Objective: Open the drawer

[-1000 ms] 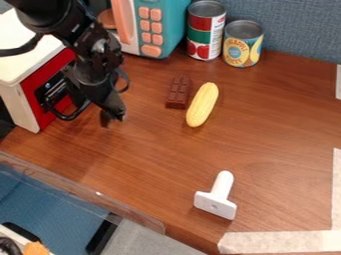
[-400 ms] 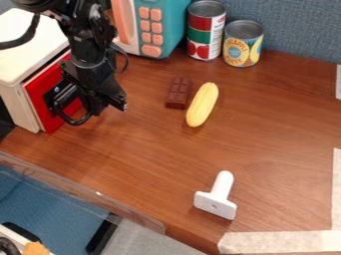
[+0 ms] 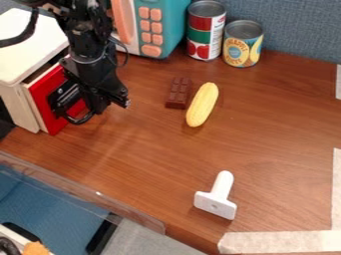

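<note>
The gripper (image 3: 110, 102) hangs at the upper left, pointing down, just to the right of the drawer's black handle (image 3: 81, 119) and overlapping part of it. The drawer's red front (image 3: 56, 124) stands a little out from the white cabinet (image 3: 23, 55), with a dark gap along its upper edge. Part of the red front and of the handle is hidden behind the gripper and arm. The gripper touches the handle.
Right of the gripper lie a chocolate bar (image 3: 178, 92) and an ear of corn (image 3: 202, 104). Behind stand a teal toy microwave (image 3: 163, 25) and two cans (image 3: 206, 32), (image 3: 242, 45). A white T-shaped tool (image 3: 216, 196) lies near the front edge.
The drawer front has come outward to the right, opening a narrow gap at the cabinet. The gripper first shifted at the handle, then moved slightly right with it.
</note>
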